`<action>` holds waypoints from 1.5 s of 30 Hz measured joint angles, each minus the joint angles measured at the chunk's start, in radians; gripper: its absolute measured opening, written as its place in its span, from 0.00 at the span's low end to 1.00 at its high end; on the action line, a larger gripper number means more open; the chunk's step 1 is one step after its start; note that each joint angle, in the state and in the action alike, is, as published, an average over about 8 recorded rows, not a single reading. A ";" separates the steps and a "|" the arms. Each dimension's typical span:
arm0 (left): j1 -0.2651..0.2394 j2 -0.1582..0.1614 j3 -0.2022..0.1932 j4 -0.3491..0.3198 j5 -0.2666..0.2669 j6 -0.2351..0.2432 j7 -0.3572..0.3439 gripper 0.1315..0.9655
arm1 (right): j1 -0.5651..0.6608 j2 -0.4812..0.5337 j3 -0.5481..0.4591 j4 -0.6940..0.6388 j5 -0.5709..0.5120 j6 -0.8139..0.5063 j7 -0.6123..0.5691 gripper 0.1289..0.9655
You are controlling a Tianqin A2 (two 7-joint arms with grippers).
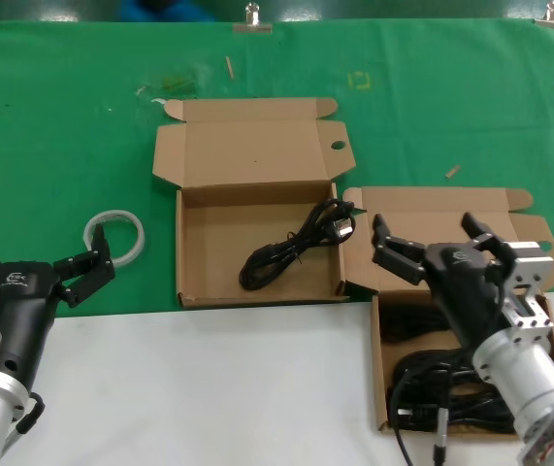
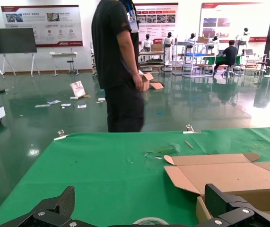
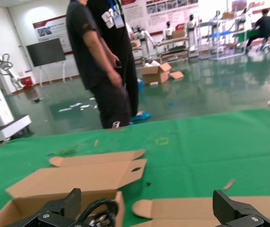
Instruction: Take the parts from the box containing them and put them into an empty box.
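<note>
The carton with wide lid wings lies at the right and holds a pile of black coiled cords. My right gripper hovers over its back edge, open, with nothing between the fingers. In the middle stands the carton with narrow lid wings; one black cord lies in its right half. The right wrist view shows that cord's loop by my right gripper, and the right carton's lid below. My left gripper is parked open at the left, empty.
A white tape ring lies on the green cloth between the left gripper and the middle carton, also seen as a tape ring in the left wrist view. White table surface runs along the front. A person stands beyond the far edge.
</note>
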 joint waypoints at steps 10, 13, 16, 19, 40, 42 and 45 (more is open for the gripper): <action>0.000 0.000 0.000 0.000 0.000 0.000 0.000 1.00 | -0.096 0.000 0.033 0.153 -0.078 0.094 0.017 1.00; 0.000 0.000 0.000 0.000 0.000 0.000 0.000 1.00 | -0.116 0.000 0.040 0.184 -0.094 0.114 0.020 1.00; 0.000 0.000 0.000 0.000 0.000 0.000 0.000 1.00 | -0.125 0.000 0.043 0.198 -0.101 0.122 0.022 1.00; 0.000 0.000 0.000 0.000 0.000 0.000 0.000 1.00 | -0.126 0.000 0.043 0.201 -0.102 0.124 0.022 1.00; 0.000 0.000 0.000 0.000 0.000 0.000 0.000 1.00 | -0.126 0.000 0.044 0.201 -0.102 0.124 0.022 1.00; 0.000 0.000 0.000 0.000 0.000 0.000 0.000 1.00 | -0.126 0.000 0.044 0.201 -0.102 0.124 0.022 1.00; 0.000 0.000 0.000 0.000 0.000 0.000 0.000 1.00 | -0.126 0.000 0.044 0.201 -0.102 0.124 0.022 1.00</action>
